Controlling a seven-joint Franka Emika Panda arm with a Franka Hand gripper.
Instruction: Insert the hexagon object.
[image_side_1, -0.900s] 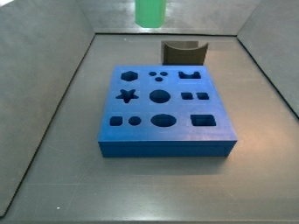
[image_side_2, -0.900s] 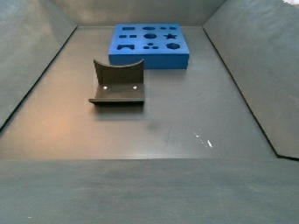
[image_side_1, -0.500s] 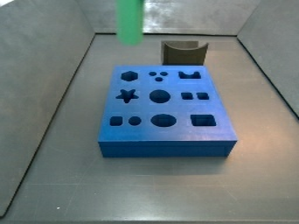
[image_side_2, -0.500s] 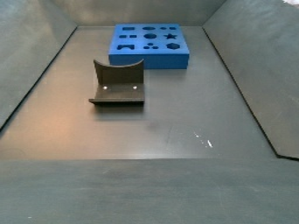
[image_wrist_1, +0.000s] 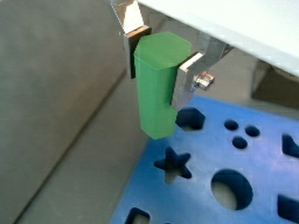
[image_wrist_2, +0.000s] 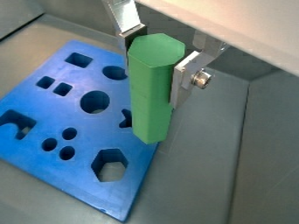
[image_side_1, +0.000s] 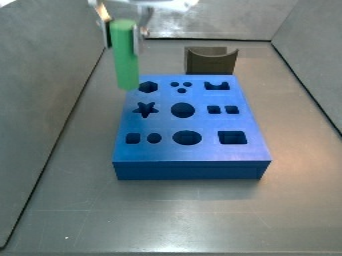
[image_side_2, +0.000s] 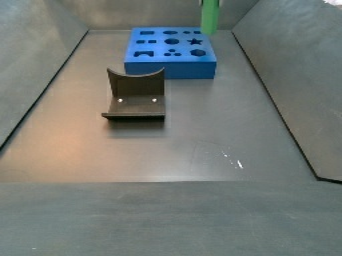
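Since a moment ago I'm carrying the peg (image_side_1: 124, 54) down toward the block's (image_side_1: 187, 125) ten o'clock corner; my hand (image_wrist_2: 158, 54) is gripping it upright, and misaligned facets could jam it on the hexagon hole (image_wrist_2: 110, 163).

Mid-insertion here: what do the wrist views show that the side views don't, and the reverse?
Only the wrist views show up close the gripper with its silver fingers clamped on the hexagon object, and its six-sided section. Only the side views show the dark grey curved block and the whole blue block. Both show the peg upright, above the block's edge, not yet inserted.
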